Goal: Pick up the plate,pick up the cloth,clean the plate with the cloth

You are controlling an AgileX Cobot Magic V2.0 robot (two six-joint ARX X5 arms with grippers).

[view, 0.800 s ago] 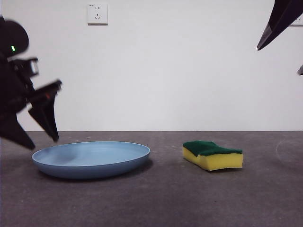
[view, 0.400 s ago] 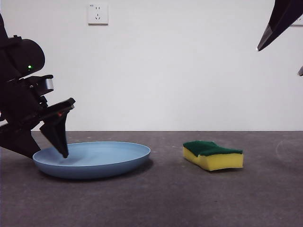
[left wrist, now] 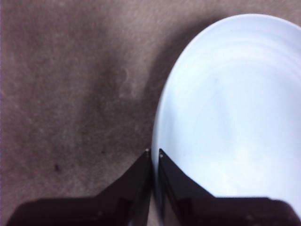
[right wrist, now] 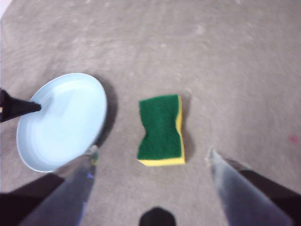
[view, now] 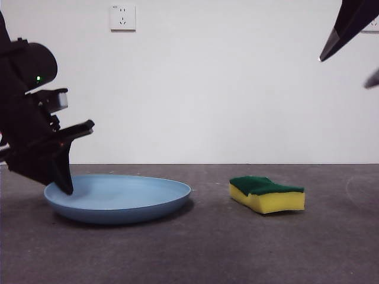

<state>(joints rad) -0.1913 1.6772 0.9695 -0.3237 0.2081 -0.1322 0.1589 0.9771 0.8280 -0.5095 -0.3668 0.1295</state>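
Observation:
The light blue plate (view: 118,198) lies on the grey table at the left; it also shows in the left wrist view (left wrist: 235,117) and the right wrist view (right wrist: 61,122). My left gripper (view: 62,186) is at the plate's left edge, and its jaws (left wrist: 154,153) are shut on the rim. The cloth, a yellow sponge with a dark green top (view: 266,194), lies flat to the right of the plate, apart from it. My right gripper (view: 343,71) hangs open high at the right, above the sponge (right wrist: 160,127), which shows between its jaws (right wrist: 152,151).
A white wall with a socket (view: 122,17) stands behind the table. The grey table surface (view: 207,248) spreads in front of the plate and the sponge. The left gripper's tip shows in the right wrist view (right wrist: 19,107).
My left gripper came down from above the plate's left side and shut on its rim. The plate shifted slightly to the right. The right gripper moved a little.

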